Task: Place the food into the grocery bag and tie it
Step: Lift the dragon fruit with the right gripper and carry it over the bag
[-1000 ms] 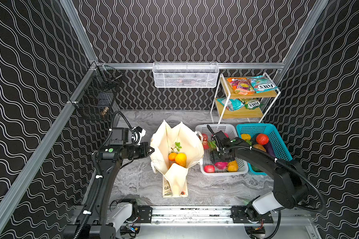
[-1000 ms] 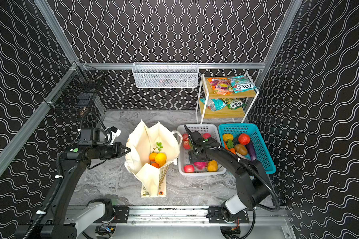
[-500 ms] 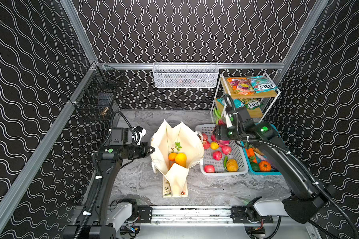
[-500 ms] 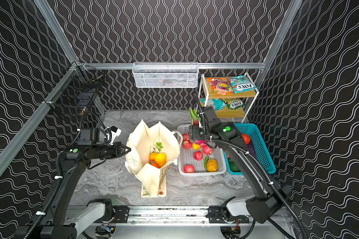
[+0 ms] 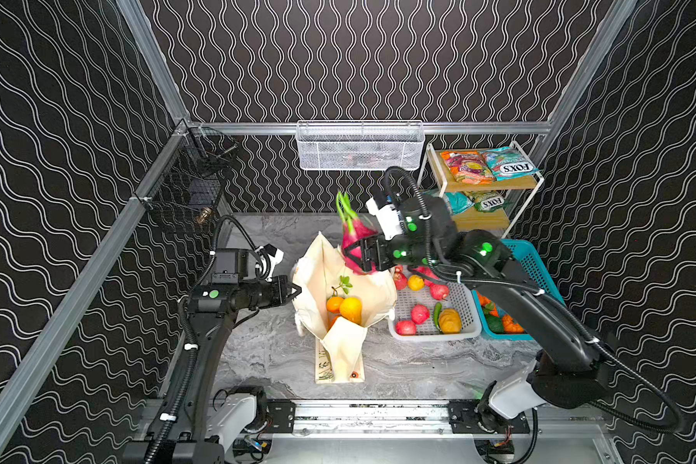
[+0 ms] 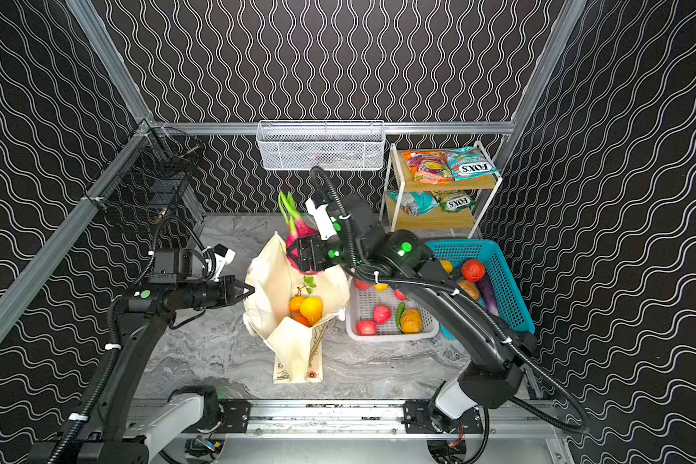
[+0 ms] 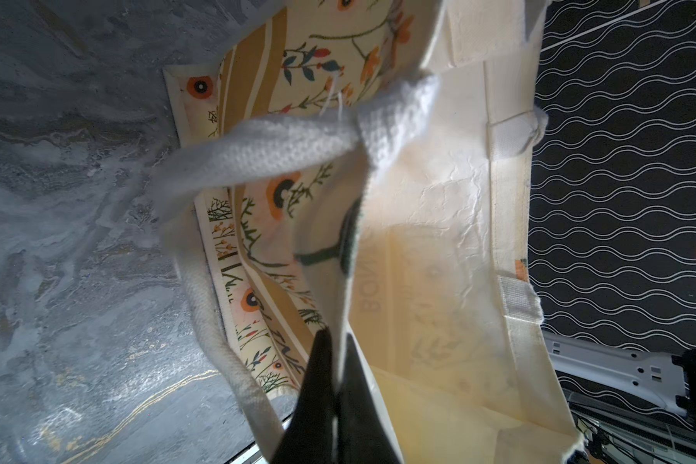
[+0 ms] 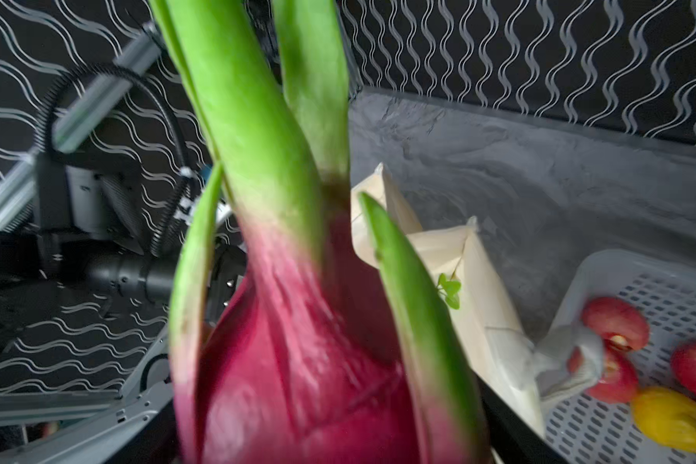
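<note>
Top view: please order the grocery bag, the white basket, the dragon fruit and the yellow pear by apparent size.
1. grocery bag
2. white basket
3. dragon fruit, held high, nearer the camera
4. yellow pear

The left arm (image 5: 201, 361) and right arm (image 5: 539, 317) were matte black with white base housings (image 5: 515, 395), ribbed black cables (image 5: 396, 168) cinched by white ties (image 5: 191, 346); green lights (image 5: 486, 247) dotted the right, one green dot (image 5: 214, 293) the left.

left hand (image 5: 295, 290): closed, level | right hand (image 5: 354, 255): wide grip, aloft
</note>
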You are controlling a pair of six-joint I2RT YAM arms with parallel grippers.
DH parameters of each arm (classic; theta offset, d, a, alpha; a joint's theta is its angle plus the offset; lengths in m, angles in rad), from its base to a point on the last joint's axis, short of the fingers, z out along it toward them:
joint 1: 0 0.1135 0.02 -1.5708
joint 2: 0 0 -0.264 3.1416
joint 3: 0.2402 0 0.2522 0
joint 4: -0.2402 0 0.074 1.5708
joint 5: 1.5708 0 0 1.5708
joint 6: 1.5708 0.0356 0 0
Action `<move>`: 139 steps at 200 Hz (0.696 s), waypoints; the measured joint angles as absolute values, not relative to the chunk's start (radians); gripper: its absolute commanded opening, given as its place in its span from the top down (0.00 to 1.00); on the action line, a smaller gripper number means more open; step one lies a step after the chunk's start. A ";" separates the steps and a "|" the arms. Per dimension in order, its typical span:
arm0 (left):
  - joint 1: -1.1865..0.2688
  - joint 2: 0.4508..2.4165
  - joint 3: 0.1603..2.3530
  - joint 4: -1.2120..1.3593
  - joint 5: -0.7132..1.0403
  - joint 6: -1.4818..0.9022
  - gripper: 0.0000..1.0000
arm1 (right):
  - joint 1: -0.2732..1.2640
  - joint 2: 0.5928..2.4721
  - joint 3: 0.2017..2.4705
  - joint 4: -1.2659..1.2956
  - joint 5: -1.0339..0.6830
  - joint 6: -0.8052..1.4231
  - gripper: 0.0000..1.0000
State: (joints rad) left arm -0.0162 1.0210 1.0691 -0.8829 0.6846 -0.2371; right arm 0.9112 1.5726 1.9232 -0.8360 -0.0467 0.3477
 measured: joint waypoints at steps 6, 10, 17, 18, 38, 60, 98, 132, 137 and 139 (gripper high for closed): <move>-0.016 1.021 1.071 -0.884 0.685 -0.237 1.00 | 0.920 1.586 1.903 -0.828 -0.047 0.348 0.29; -0.016 1.021 1.072 -0.885 0.685 -0.237 1.00 | 0.925 1.594 1.888 -0.823 -0.047 0.348 0.29; -0.016 1.021 1.074 -0.884 0.685 -0.237 1.00 | 0.933 1.607 1.862 -0.813 -0.050 0.349 0.29; -0.016 1.021 1.075 -0.884 0.685 -0.237 1.00 | 0.933 1.607 1.860 -0.812 -0.051 0.350 0.29; -0.016 1.020 1.077 -0.885 0.685 -0.242 1.00 | 0.944 1.629 1.784 -0.797 -0.054 0.352 0.29; -0.016 1.021 1.081 -0.885 0.685 -0.256 1.00 | 0.950 1.641 1.731 -0.778 -0.053 0.355 0.29; -0.016 1.023 1.083 -0.886 0.685 -0.257 1.00 | 0.953 1.662 1.662 -0.757 -0.049 0.358 0.28; -0.016 1.029 1.098 -0.889 0.684 -0.259 1.00 | 0.968 1.709 1.647 -0.754 -0.062 0.355 0.28; -0.016 1.029 1.099 -0.889 0.684 -0.259 1.00 | 0.970 1.718 1.648 -0.755 -0.065 0.355 0.28; -0.016 1.029 1.099 -0.890 0.684 -0.259 1.00 | 0.970 1.723 1.649 -0.756 -0.067 0.355 0.28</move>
